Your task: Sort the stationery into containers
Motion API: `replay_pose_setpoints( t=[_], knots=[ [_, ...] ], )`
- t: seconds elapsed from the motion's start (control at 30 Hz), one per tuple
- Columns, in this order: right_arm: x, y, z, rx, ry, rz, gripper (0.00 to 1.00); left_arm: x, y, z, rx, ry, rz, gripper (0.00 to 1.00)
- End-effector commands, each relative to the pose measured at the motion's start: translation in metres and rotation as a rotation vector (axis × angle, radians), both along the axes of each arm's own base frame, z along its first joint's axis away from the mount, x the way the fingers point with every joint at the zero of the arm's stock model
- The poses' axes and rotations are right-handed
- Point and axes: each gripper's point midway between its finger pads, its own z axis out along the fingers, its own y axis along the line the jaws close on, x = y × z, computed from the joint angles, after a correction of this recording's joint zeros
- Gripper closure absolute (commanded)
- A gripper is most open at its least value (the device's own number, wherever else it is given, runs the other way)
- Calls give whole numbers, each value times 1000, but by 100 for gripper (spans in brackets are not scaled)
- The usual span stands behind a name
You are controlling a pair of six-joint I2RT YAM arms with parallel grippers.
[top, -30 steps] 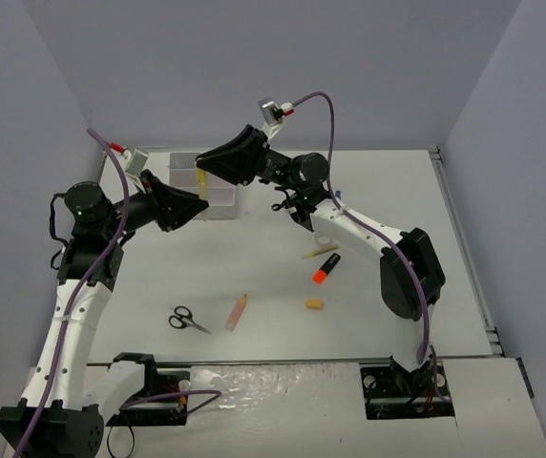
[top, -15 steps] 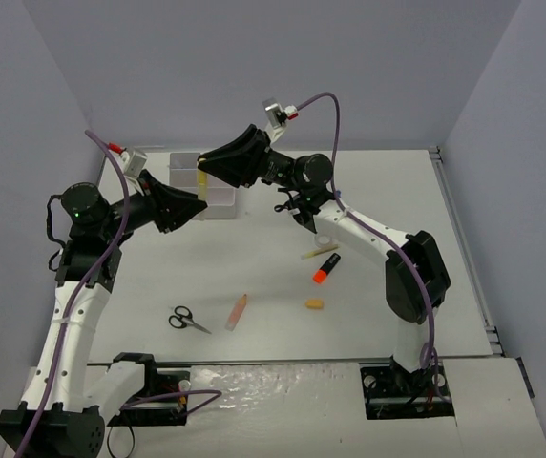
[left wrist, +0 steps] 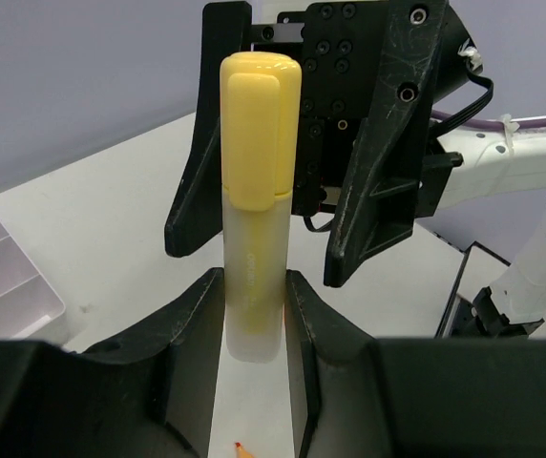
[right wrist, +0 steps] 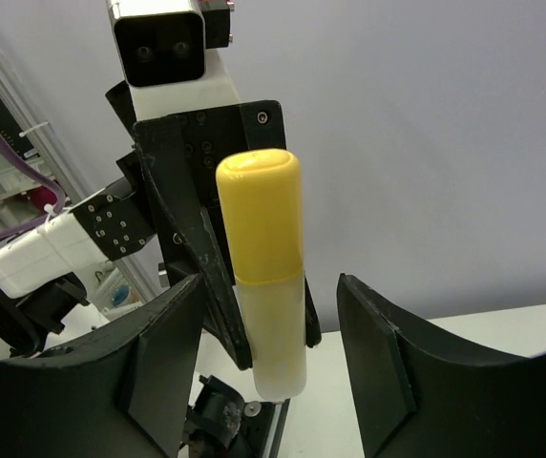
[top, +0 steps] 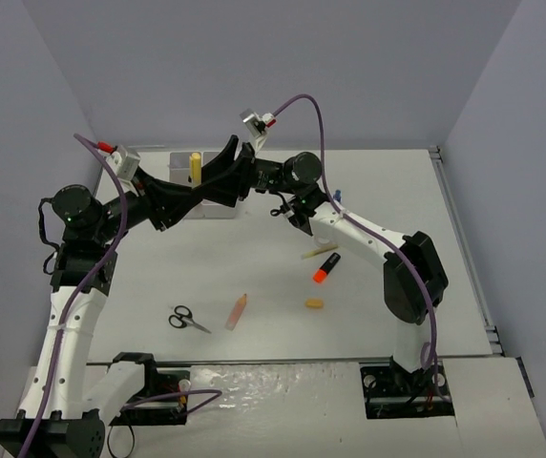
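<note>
Left claw [left wrist: 254, 310] is clamped on the yellow marker [left wrist: 259, 143], cap up, gripped low on the barrel. Right claw [right wrist: 271, 315] gapes wide, marker framed between its fingers, touching neither. Containers [left wrist: 6, 277] lie off left.

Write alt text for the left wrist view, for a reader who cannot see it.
The left end effector grips a yellow highlighter upright by its body, cap up. Behind it, the right end effector stands open, one finger showing on each side of the cap. A white compartment container shows at the left edge.
</note>
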Motion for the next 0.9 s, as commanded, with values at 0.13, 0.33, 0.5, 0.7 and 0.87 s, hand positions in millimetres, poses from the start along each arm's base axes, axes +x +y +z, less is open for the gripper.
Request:
replay_pose_setpoints(
  t=[0.13, 0.33, 0.5, 0.7, 0.87],
  knots=[
    [-21, -30, 55, 88, -148, 14, 44, -2, 8, 32, 52, -177, 53, 100],
    [10, -30, 47, -28, -87, -199, 44, 7, 28, 18, 164, -215, 200, 100],
    [21, -25, 42, -111, -138, -395, 43, 13, 42, 9, 266, -239, 274, 100],
    [39, -31, 60, -105, -67, -526, 36, 17, 52, 1, 345, -281, 313, 100],
    [45, -12, 62, -125, -41, -594, 31, 20, 61, -12, 439, -301, 340, 100]
  ],
)
